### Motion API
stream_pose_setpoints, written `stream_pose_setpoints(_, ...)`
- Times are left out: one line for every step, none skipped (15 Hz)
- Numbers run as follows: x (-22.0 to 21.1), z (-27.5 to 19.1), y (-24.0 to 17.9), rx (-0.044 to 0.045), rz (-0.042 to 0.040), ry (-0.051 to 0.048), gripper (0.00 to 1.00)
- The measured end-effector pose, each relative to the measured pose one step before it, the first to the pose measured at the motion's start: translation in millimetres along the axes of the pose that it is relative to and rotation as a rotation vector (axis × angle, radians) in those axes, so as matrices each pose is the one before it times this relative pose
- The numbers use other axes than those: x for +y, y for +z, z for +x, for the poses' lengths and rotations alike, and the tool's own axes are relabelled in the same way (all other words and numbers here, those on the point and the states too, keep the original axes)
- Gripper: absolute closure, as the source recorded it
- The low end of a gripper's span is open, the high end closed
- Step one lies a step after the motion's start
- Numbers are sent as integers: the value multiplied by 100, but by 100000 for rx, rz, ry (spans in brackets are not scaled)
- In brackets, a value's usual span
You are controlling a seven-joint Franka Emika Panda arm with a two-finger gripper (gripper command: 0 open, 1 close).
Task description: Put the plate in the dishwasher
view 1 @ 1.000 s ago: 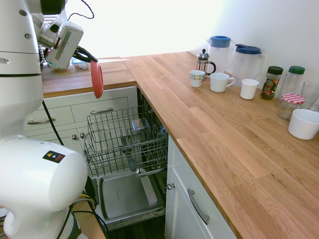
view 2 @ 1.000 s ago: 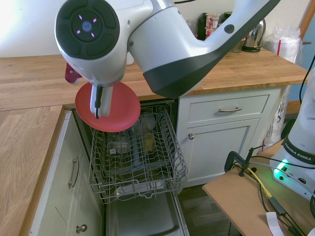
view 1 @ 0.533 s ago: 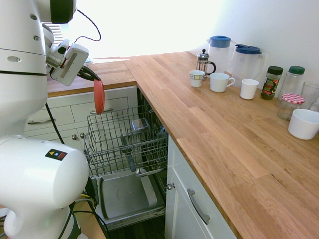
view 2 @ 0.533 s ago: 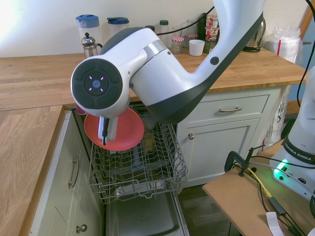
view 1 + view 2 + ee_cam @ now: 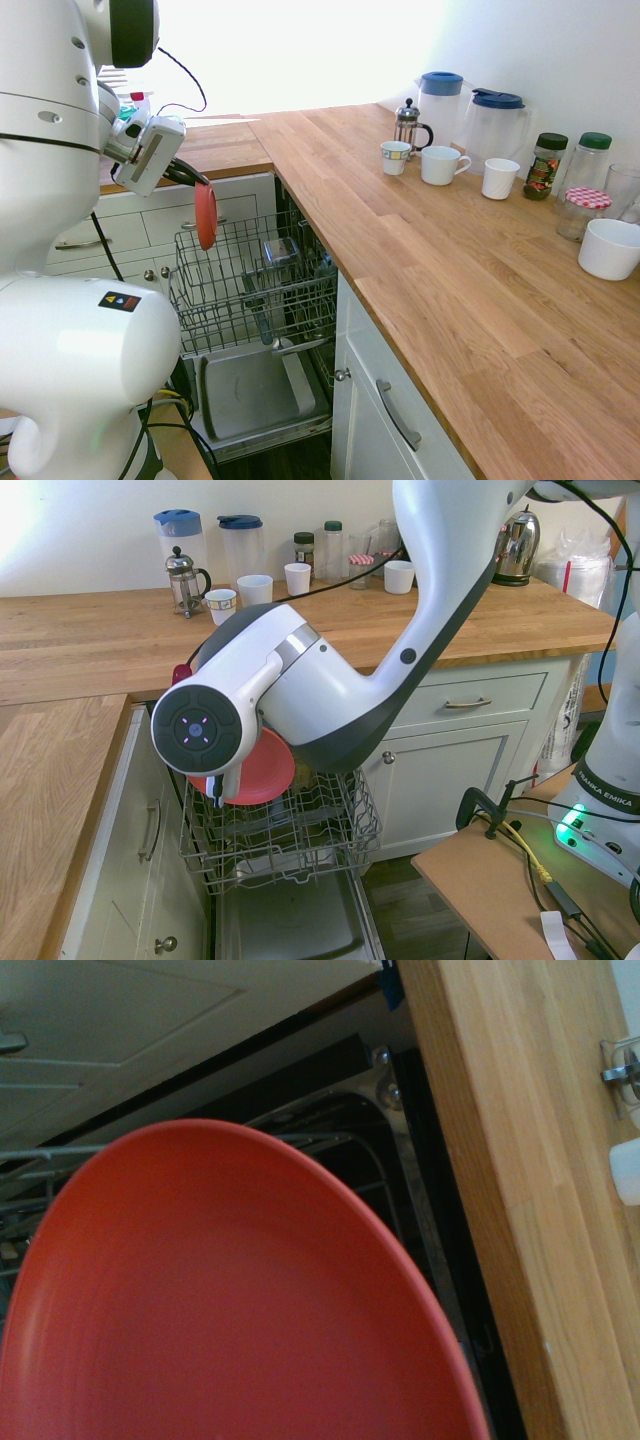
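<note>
plate (image 5: pixel 205 215) edge-on, round face opposite (pincer-held)

Upright coral plate (image 5: pixel 205 215) above dishwasher (image 5: pixel 255 285) rack

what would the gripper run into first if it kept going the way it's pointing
Probably the wire rack of the dishwasher: the gripper points down at a slant, holding the plate edge-down just above it. Depth is unclear.
</note>
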State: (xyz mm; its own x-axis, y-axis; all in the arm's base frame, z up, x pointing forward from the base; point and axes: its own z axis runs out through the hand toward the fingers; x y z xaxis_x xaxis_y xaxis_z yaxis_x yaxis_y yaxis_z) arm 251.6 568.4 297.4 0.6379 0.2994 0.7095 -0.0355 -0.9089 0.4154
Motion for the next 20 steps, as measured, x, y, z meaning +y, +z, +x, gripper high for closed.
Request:
stream_pose_setpoints(-478, -301, 448, -289, -423, 80, 100)
stream_pose_setpoints(-412, -299, 546, -392, -662, 243, 100)
stream_pose_setpoints(-292, -426, 645, -562, -596, 539, 100)
stream_pose_setpoints(-288, -460, 685, -710, -251, 615, 100)
stream_pose_setpoints(-255, -416, 695, -778, -114, 471, 100)
stream_pose_setpoints(-233, -237, 687, -620, -373, 606, 100)
stream_pose_setpoints(-218, -220, 602, -542, -172, 612, 100)
stream_pose_setpoints(-175, -142, 445, -304, -219, 421, 100)
stream_pose_setpoints(-184, -39, 295, -4, -301, 477, 100)
stream_pose_setpoints(-136, -56, 181, 236, -195, 261, 100)
stream_pose_setpoints(-163, -113, 120, 548, -57, 375, 100)
stream_pose_setpoints(-227, -180, 143, 726, 3, 299, 100)
stream_pose_setpoints(-254, -213, 102, 817, 55, 80, 100)
stream_pose_setpoints(-309, -87, 33, 863, 3, 59, 100)
stream_pose_setpoints(-228, -54, 18, 684, -286, -132, 100)
stream_pose_setpoints(-131, -72, 38, 396, -448, -126, 100)
stream_pose_setpoints(-53, -45, 118, 513, -386, -158, 100)
stream_pose_setpoints(-60, -70, 178, 745, -125, -207, 100)
stream_pose_setpoints(-32, -119, 140, 898, -493, 24, 100)
stream_pose_setpoints(7, -152, 29, 856, -1074, 215, 100)
